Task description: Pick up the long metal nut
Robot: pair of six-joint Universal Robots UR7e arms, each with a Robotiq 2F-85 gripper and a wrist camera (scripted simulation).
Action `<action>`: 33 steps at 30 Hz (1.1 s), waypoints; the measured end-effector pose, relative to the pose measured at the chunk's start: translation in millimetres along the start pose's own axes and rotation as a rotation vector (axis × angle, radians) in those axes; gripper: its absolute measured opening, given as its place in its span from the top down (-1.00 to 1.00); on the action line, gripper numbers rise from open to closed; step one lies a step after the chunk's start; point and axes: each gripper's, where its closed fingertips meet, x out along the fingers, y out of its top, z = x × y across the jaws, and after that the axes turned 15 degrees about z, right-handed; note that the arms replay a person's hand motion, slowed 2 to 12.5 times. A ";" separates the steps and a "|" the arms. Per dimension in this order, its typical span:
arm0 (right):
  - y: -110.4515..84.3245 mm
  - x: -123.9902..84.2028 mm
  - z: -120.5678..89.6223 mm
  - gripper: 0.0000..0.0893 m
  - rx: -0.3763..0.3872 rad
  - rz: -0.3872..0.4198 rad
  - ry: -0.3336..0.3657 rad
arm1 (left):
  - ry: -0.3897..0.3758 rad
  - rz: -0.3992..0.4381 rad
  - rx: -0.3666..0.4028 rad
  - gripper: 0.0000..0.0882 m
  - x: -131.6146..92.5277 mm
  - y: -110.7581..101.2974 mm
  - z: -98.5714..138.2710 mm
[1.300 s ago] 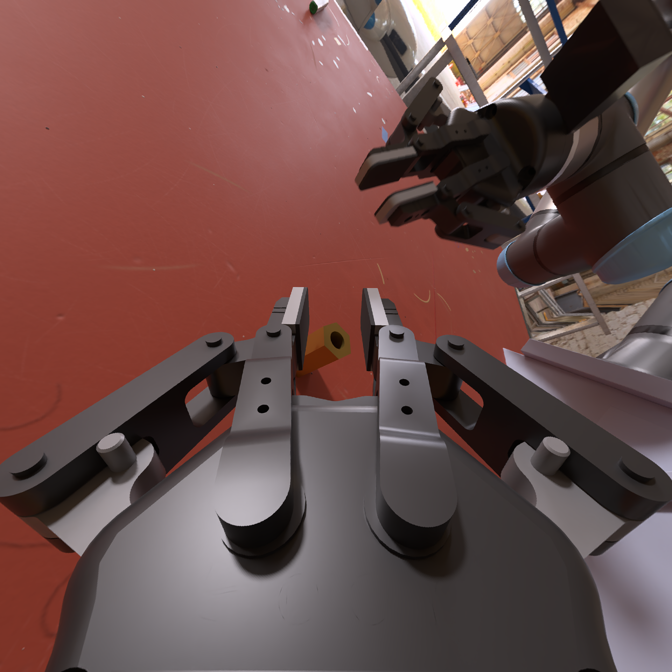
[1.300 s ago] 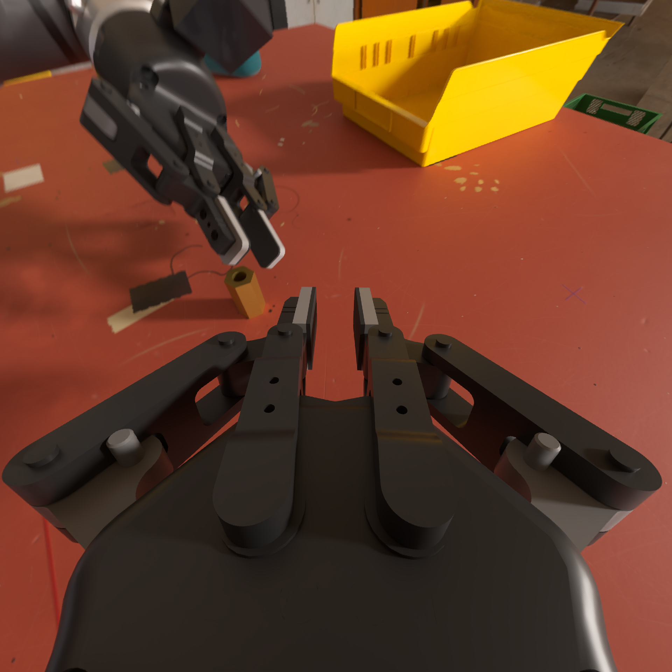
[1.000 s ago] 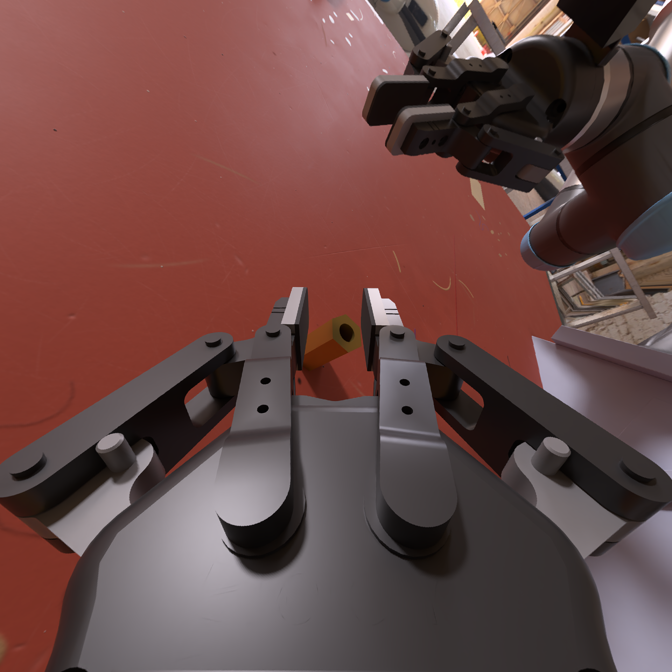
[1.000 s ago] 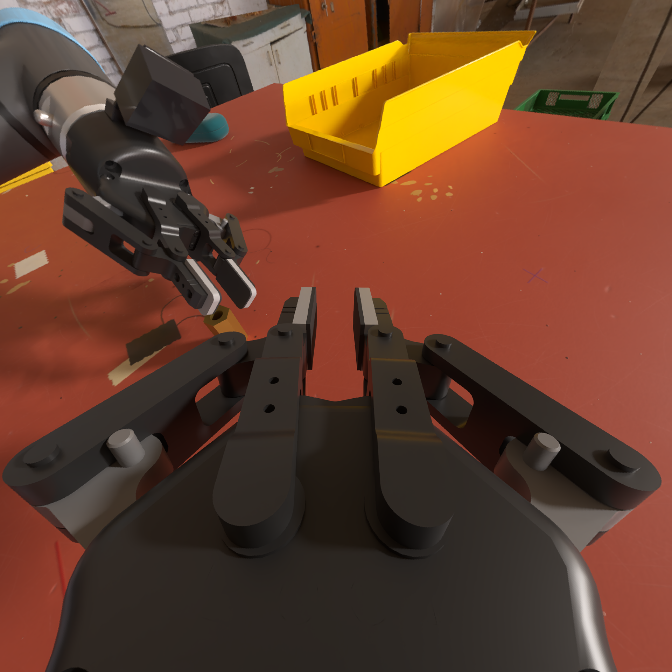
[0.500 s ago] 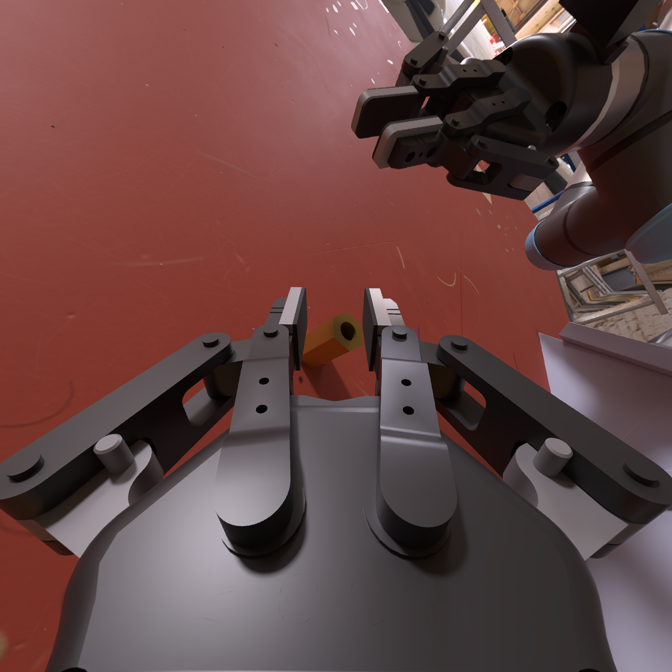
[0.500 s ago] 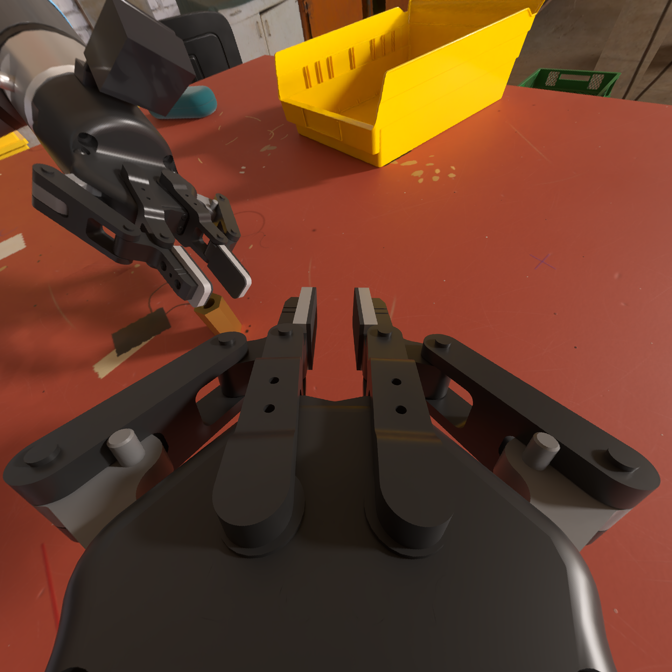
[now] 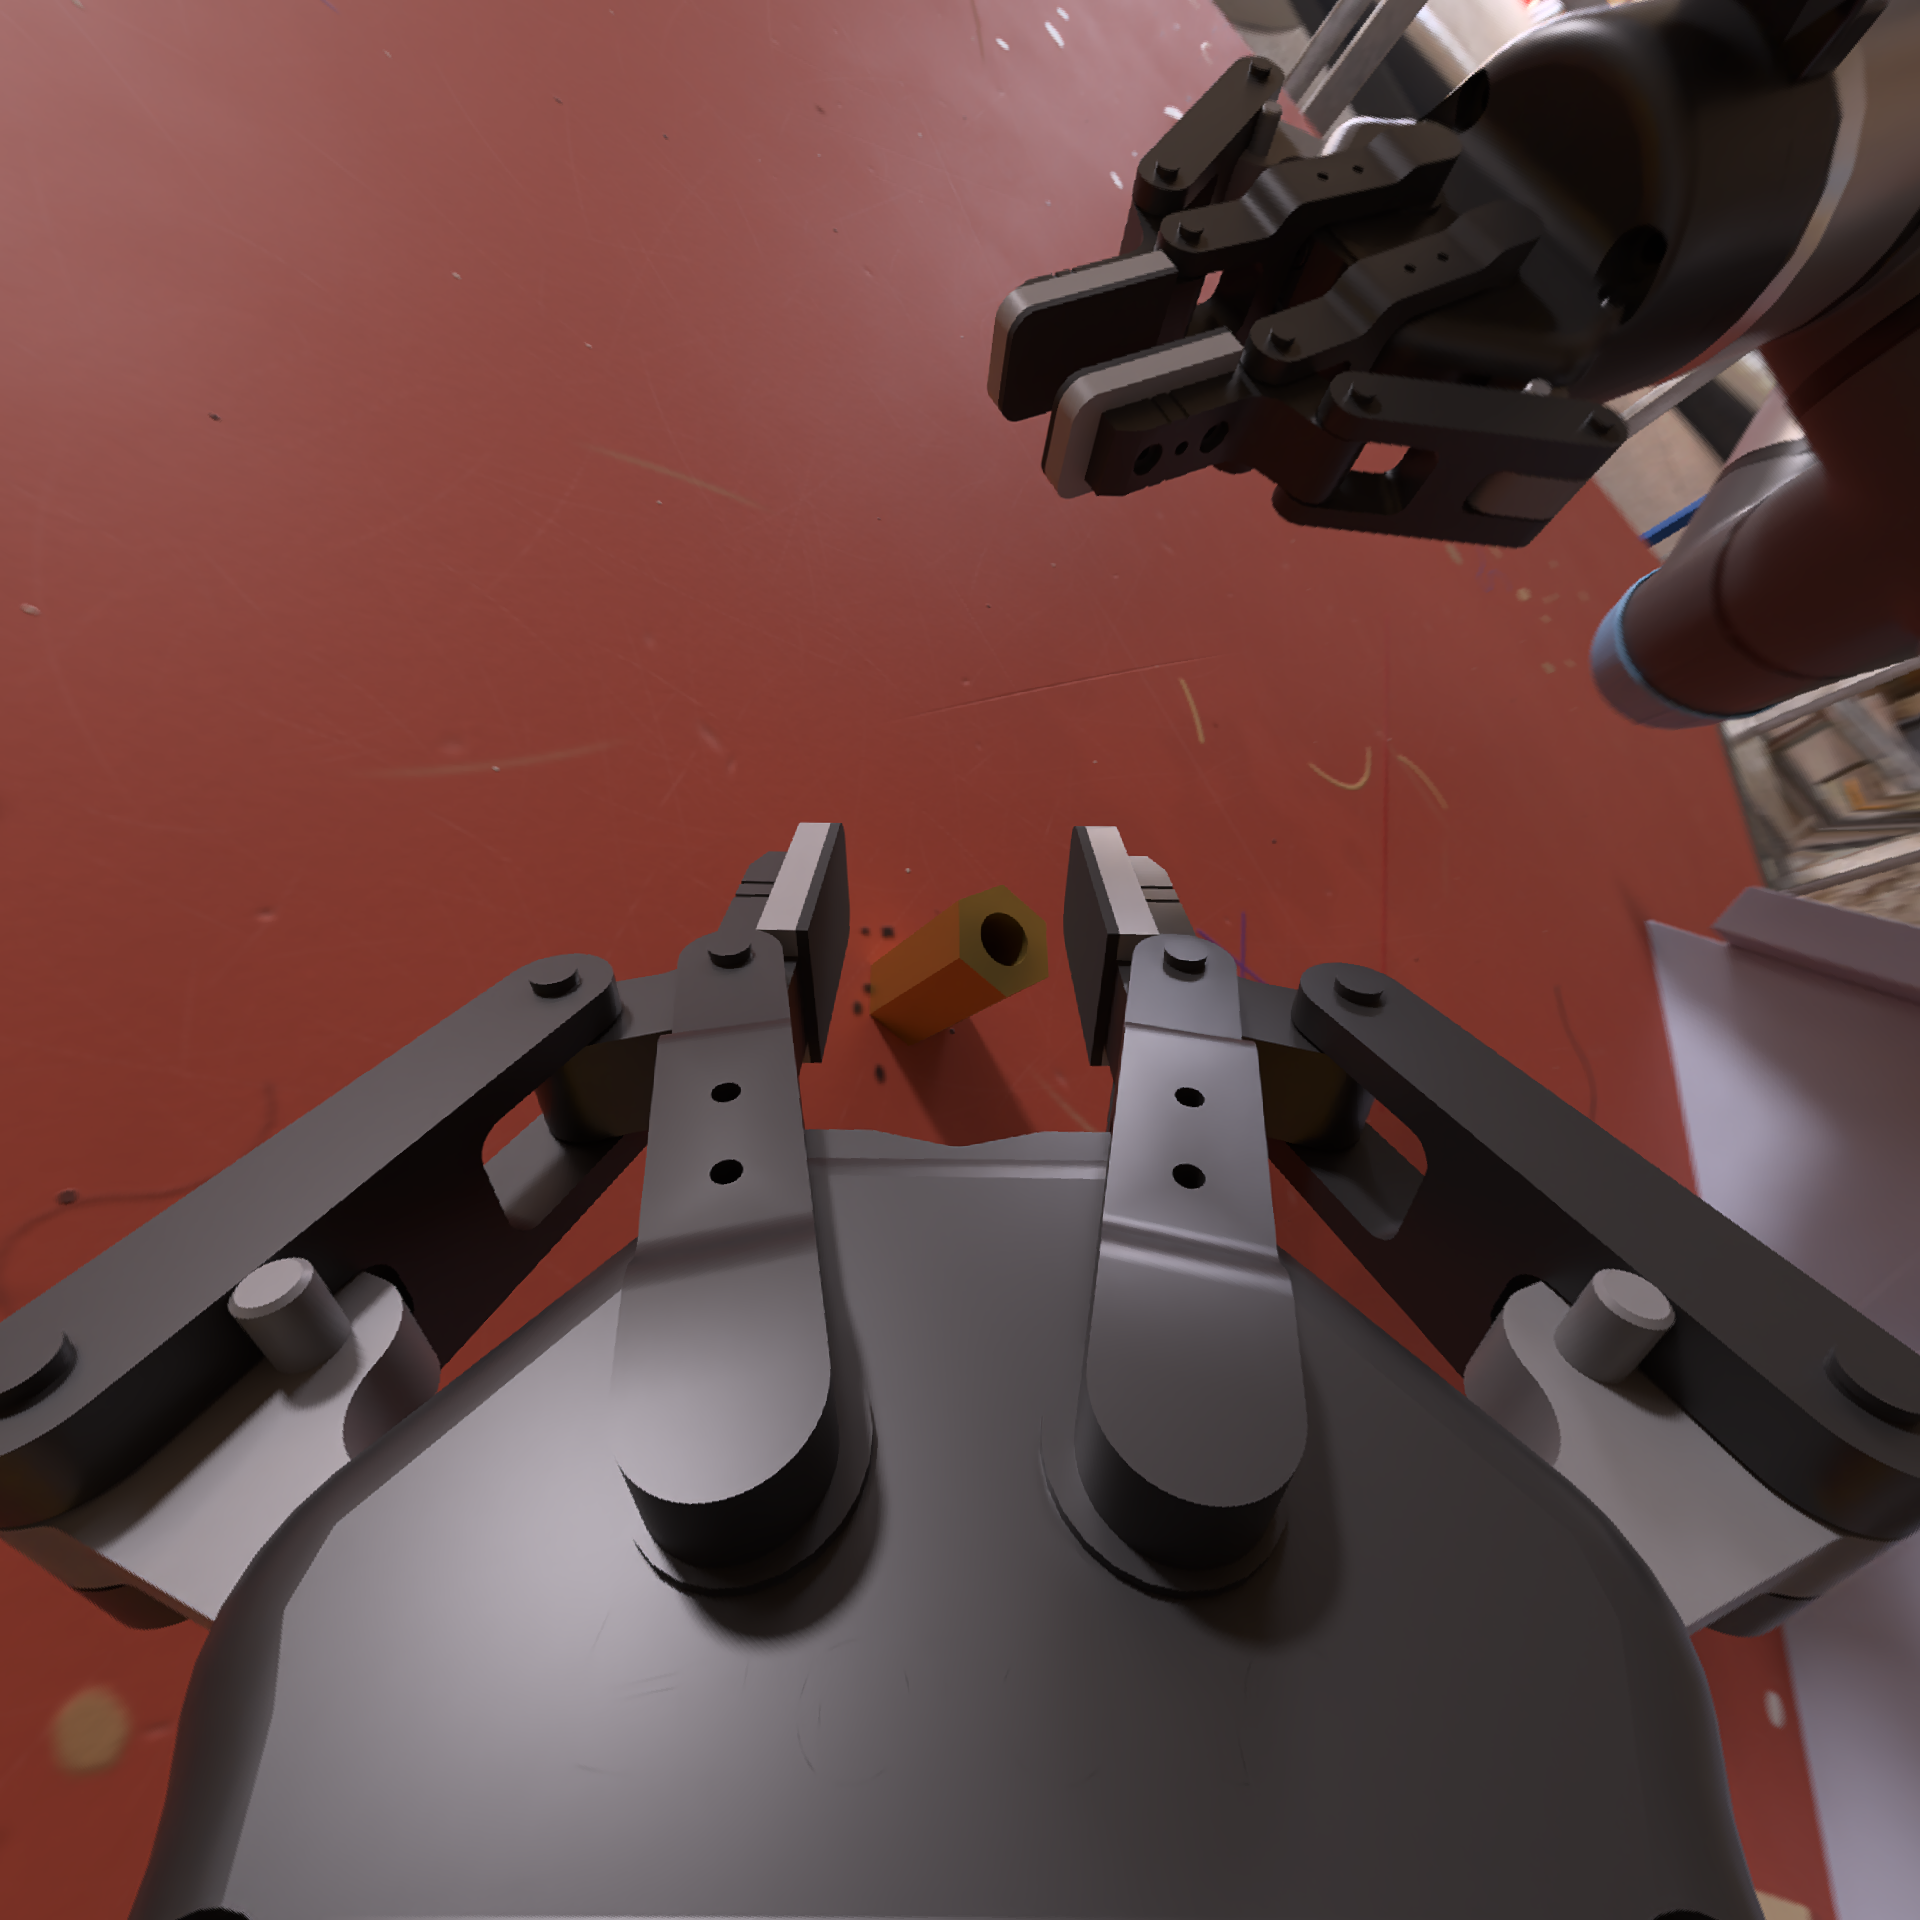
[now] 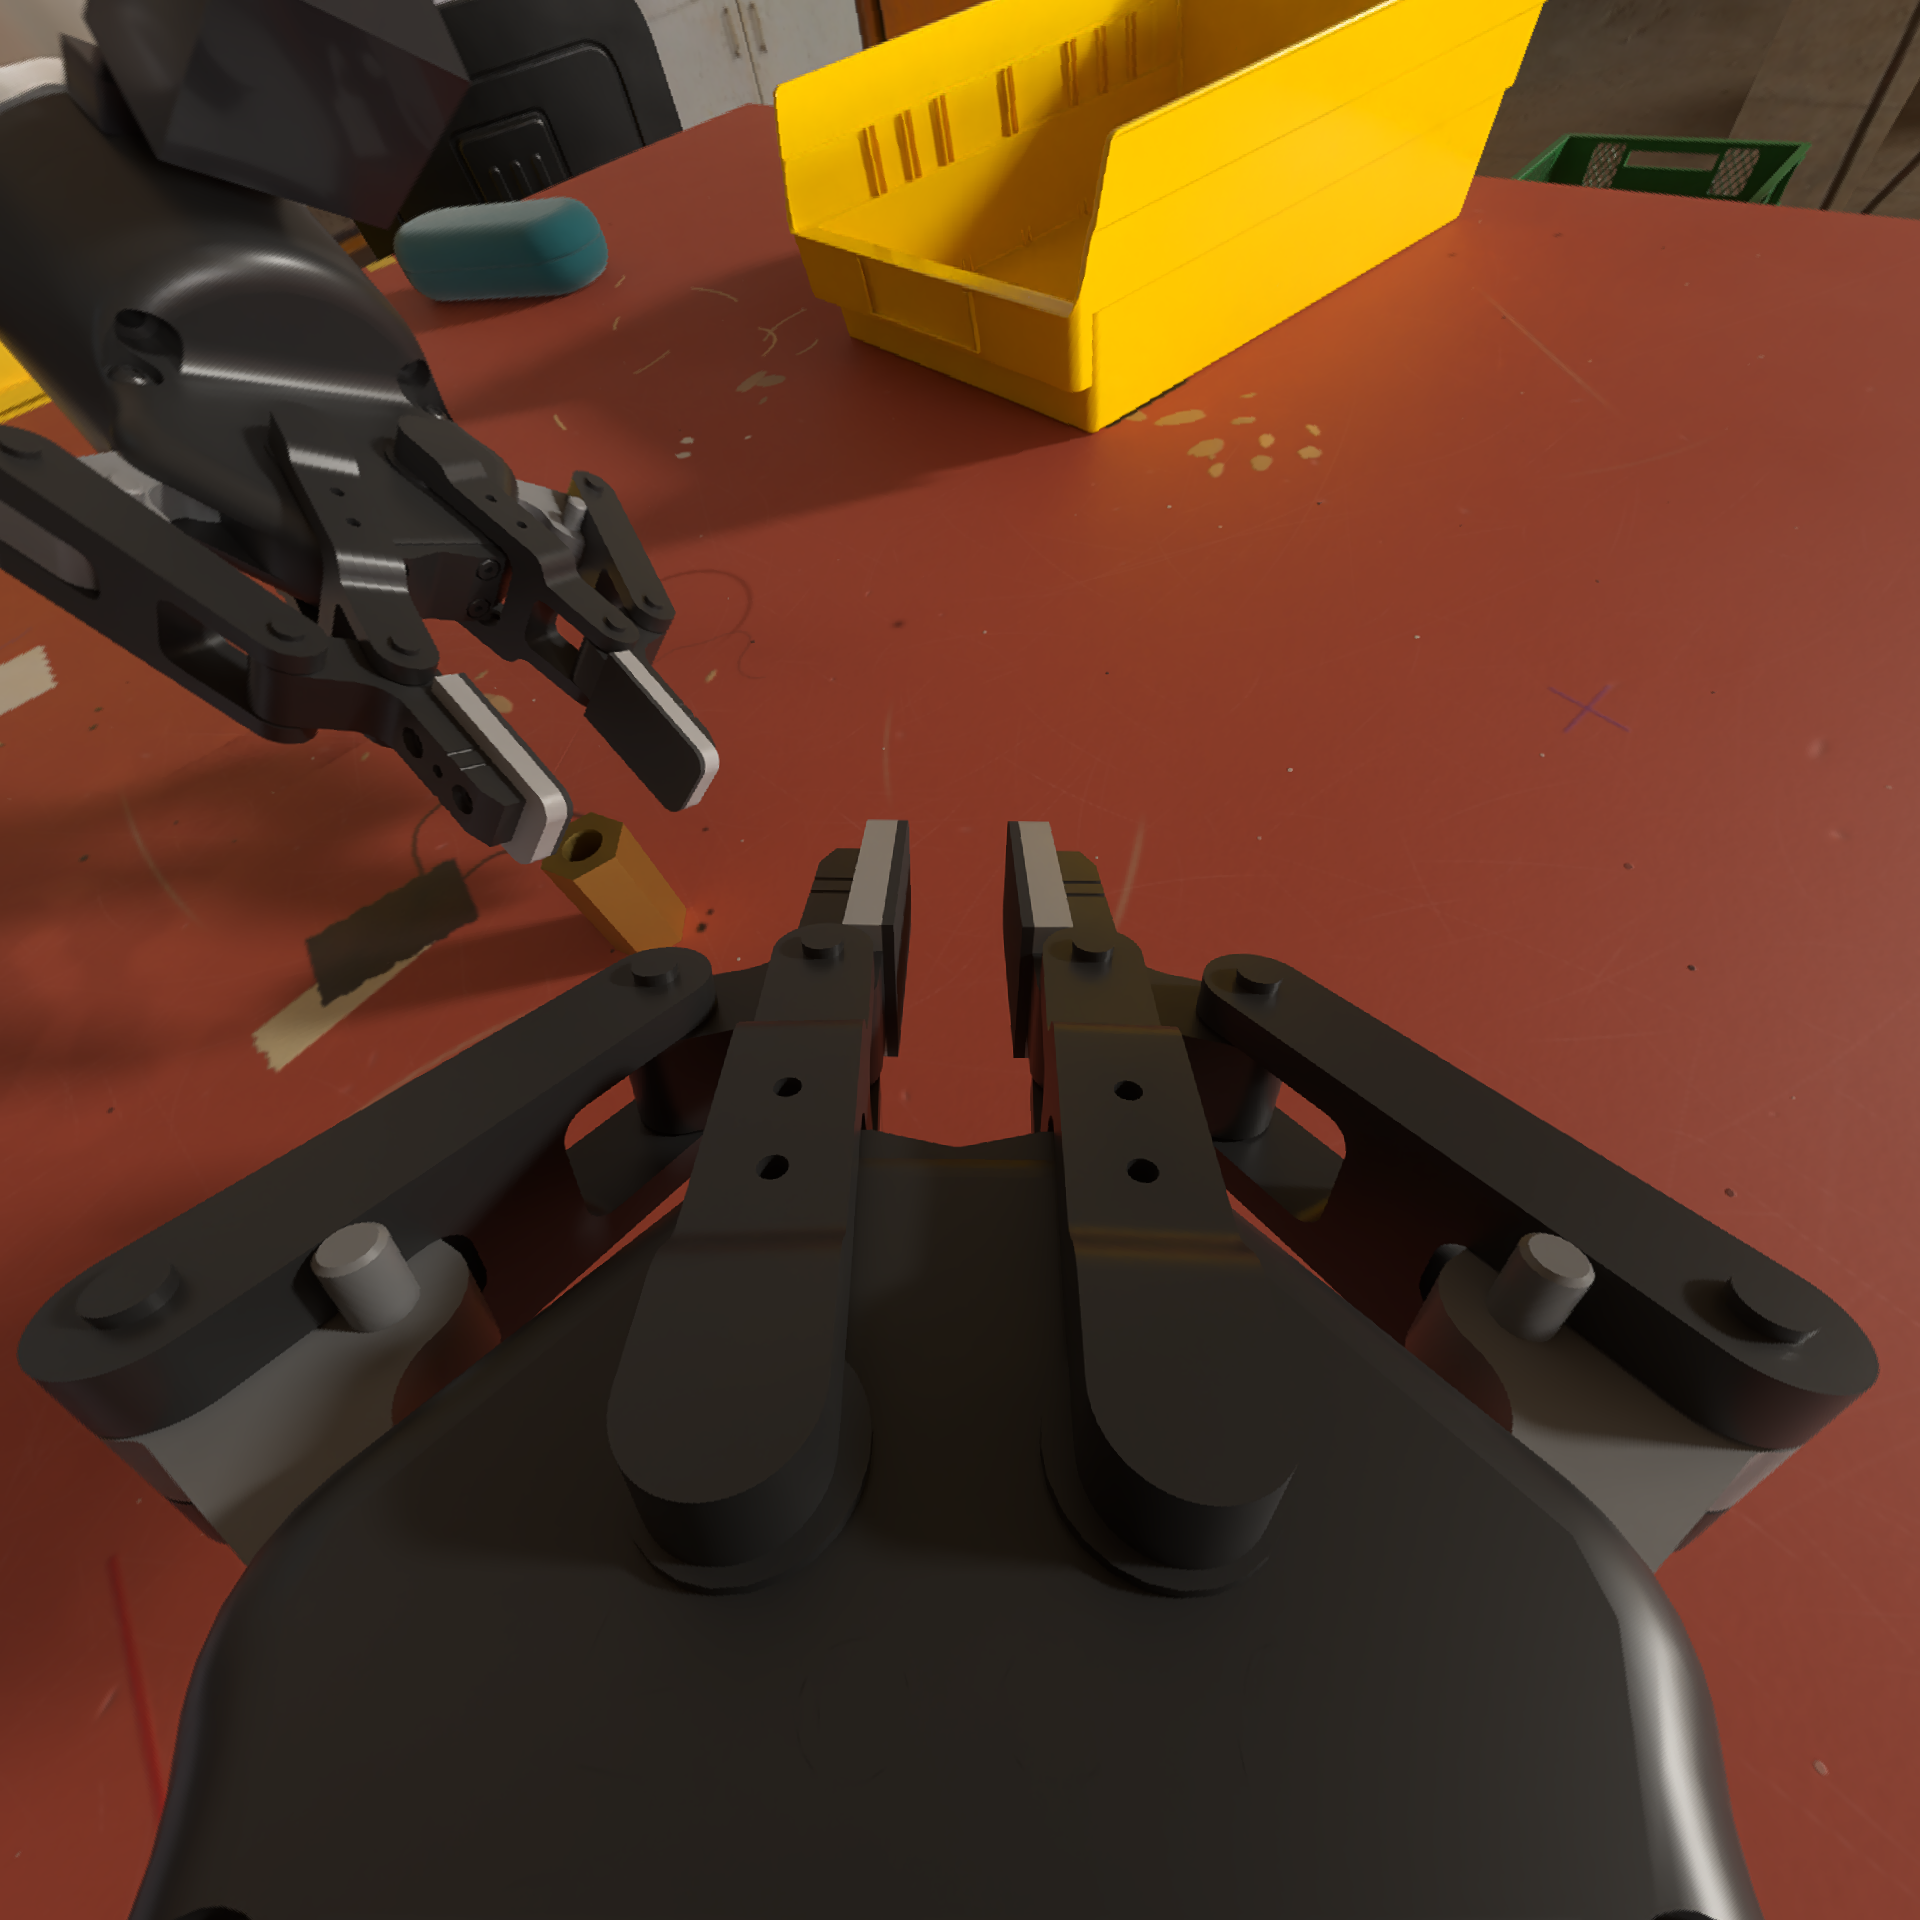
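Left gripper angled down, jaws parted around upright brass-yellow hexagonal long nut, seemingly not touching, right gripper hovering narrowly open, empty, above red table.

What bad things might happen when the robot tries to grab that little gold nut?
The long nut stands on end on the red table, below the open left gripper. One finger pad hangs right over the nut's top edge, so coming down might knock it over. The right gripper hovers close by, so the two arms might bump.
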 end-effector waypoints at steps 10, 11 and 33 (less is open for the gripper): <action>4.0 -1.2 3.4 0.63 0.042 0.025 -0.007 | 0.082 -0.055 0.181 0.08 -3.5 -2.7 -1.7; 4.1 -1.3 3.6 0.63 0.046 0.026 -0.007 | 0.080 -0.070 0.185 0.08 -2.8 -5.3 -0.4; 1.2 -1.2 2.5 0.63 0.058 0.015 0.001 | 0.204 -0.196 0.368 0.13 4.9 -26.9 -6.7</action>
